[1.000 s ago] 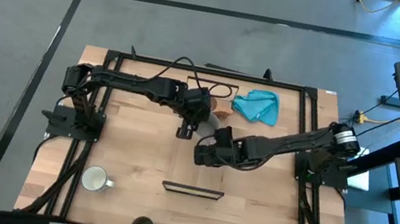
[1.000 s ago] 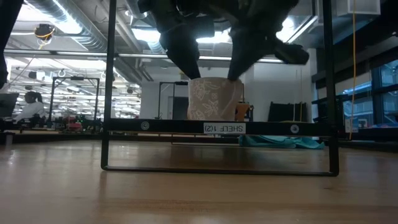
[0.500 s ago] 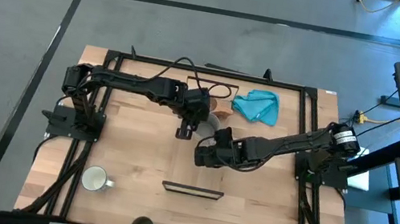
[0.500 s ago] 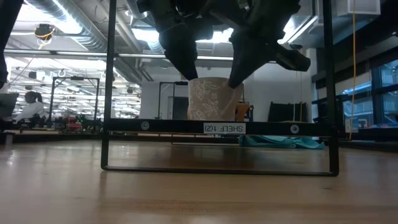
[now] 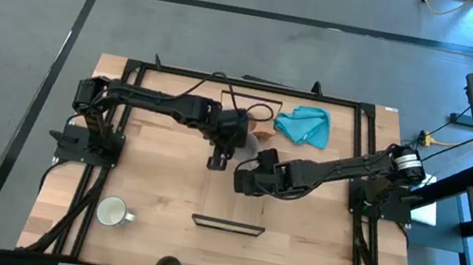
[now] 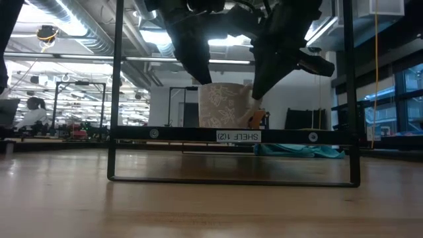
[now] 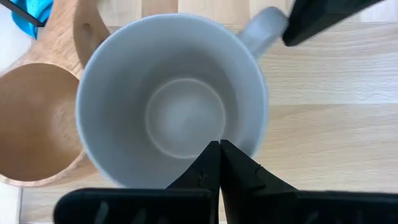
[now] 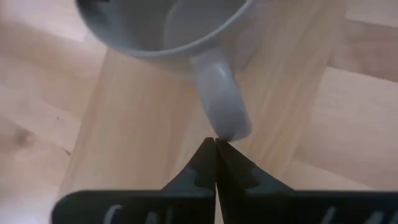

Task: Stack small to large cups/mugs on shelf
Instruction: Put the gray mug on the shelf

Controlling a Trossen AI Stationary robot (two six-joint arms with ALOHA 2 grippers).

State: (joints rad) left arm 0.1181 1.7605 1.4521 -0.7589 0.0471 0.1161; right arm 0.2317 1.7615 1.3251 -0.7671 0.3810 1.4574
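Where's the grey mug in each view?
High: partly hidden under the two hands mid-table, beside the wooden cup.
Low: grey mug centre, patterned, behind the shelf rail.
Left wrist: fills the centre, seen from above.
Right wrist: rim and handle at the top.
Shared landmark: the wooden cup, touching the mug in the left wrist view.

The left arm is reaching from the table's left edge toward its middle with the left gripper [image 5: 218, 155] pointing down and its jaws closed, while the right arm is stretching in from the right, its right gripper [image 5: 241, 180] likewise closed, close beside it.
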